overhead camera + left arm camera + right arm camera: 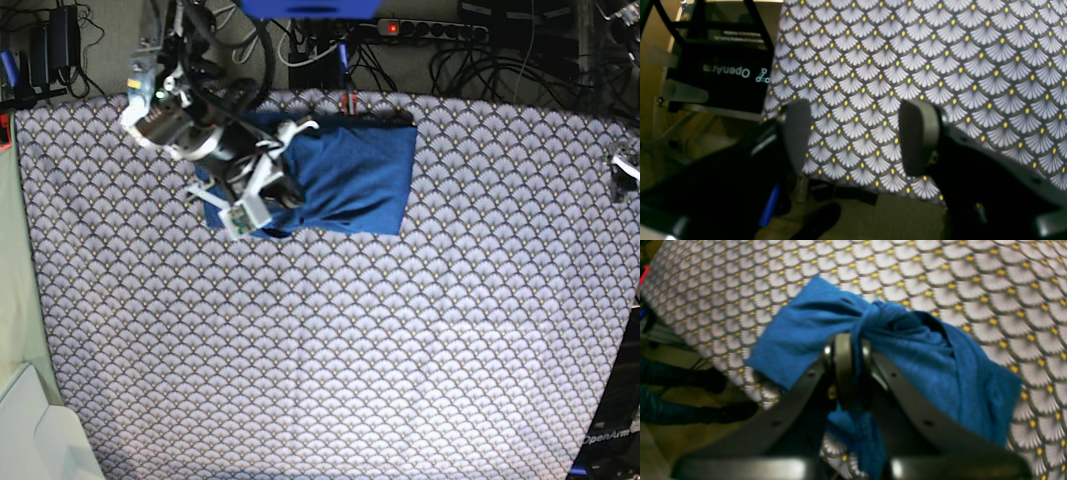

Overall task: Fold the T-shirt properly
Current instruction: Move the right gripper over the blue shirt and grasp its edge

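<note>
Here, in the right wrist view, the right gripper fills the foreground, its jaws clenched on a bunched fold of the T-shirt. Blue cloth spills to either side of the jaws and hangs down between the arms of the gripper, and the rest lies beyond on the worktop, which is covered in a grey fan-scale print with yellow dots.

In the left wrist view, the left gripper stands with its jaws released, two dark pads apart and nothing between them but the patterned worktop below. Past the jaws, off the worktop's edge, a black box bears the white word "OpenArm", seen upside down, with a small pale-blue logo beside it.

From the base view, the shirt lies as a folded blue block near the far edge of the worktop, under the right gripper.
</note>
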Tool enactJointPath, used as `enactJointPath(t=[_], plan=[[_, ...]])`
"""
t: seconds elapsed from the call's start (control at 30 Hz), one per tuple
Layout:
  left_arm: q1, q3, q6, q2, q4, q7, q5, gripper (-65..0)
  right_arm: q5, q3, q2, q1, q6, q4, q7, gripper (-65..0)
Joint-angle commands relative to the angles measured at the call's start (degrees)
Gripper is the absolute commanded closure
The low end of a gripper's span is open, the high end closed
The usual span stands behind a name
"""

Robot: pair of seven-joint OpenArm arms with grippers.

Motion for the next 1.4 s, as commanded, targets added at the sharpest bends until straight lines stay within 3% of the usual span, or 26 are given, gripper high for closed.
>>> enactJointPath(t=[0.0, 0.13, 0.33, 0.53, 0.8, 1.07, 1.37], plan=[[-0.1, -0.5, 0.1, -1.2, 0.9, -1.0, -0.3, -40.4, 1.2, -0.6, -0.6, 1.1, -0.4, 0.9, 1.5, 0.0], [-0.1, -0.5, 0.1, -1.0, 0.9, -1.0, -0.3, -40.4, 1.1, -2.3, -0.7, 3.4, -4.5, -1.3, 1.3, 0.0], [-0.1, -0.5, 0.1, -0.9, 0.9, -1.1, -0.3, -40.4, 1.2, -9.7, -0.7, 4.1, -7.0, -4.8, 1.8, 0.0], [-0.1, -0.5, 0.1, -0.9, 0.9, -1.3, -0.6, -40.4, 1.2, -15.2, -0.7, 6.1, -7.4, -10.4, 4.1, 0.0], [-0.1, -0.5, 0.1, -1.1, 0.9, -1.4, -0.6, -40.4, 1.4, -15.2, -0.7, 10.3, -7.4, -17.5, 4.6, 0.0], [-0.1, -0.5, 0.1, -1.2, 0.9, -1.3, -0.4, -40.4, 9.8, -15.2, -0.7, 14.5, -7.4, -23.5, 4.7, 0.0], [-0.1, -0.5, 0.1, -1.2, 0.9, -1.3, -0.3, -40.4, 10.1, -20.6, -0.7, 15.2, -8.0, -25.8, 7.8, 0.0]])
